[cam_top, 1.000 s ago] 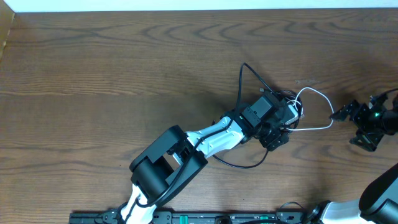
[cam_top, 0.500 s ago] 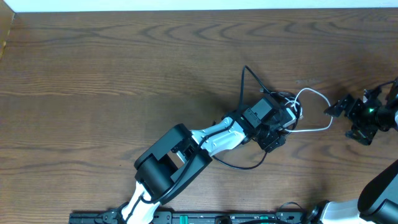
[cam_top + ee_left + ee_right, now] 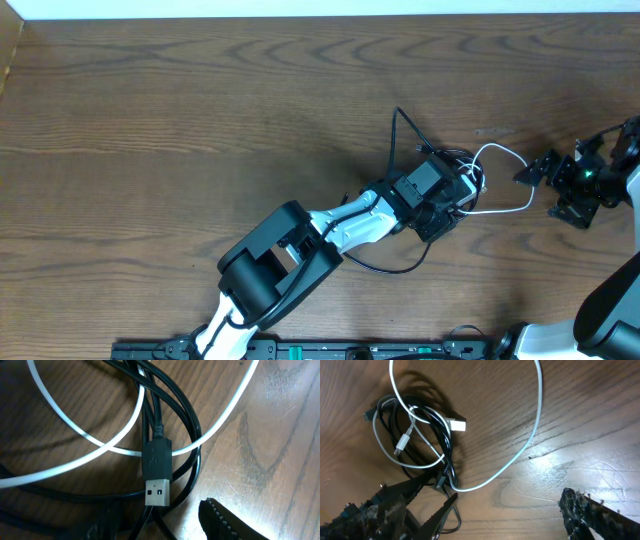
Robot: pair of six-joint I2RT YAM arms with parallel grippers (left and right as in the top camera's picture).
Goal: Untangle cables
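Cables (image 3: 422,435), two (one black, one white), tangled; right gripper (image 3: 541,193) gapes; left gripper (image 3: 452,197) over them, state unclear.

The tangled bundle of thin black and white cords (image 3: 468,178) lies on the brown wooden table (image 3: 150,120). The left gripper (image 3: 450,200) sits directly over the bundle. A loop of the white cord (image 3: 500,146) runs out to the bundle's right. One finger of the right gripper (image 3: 540,193) reaches over that loop's right edge. Within the bundle, the black USB plug (image 3: 157,472) lies across the white cord.
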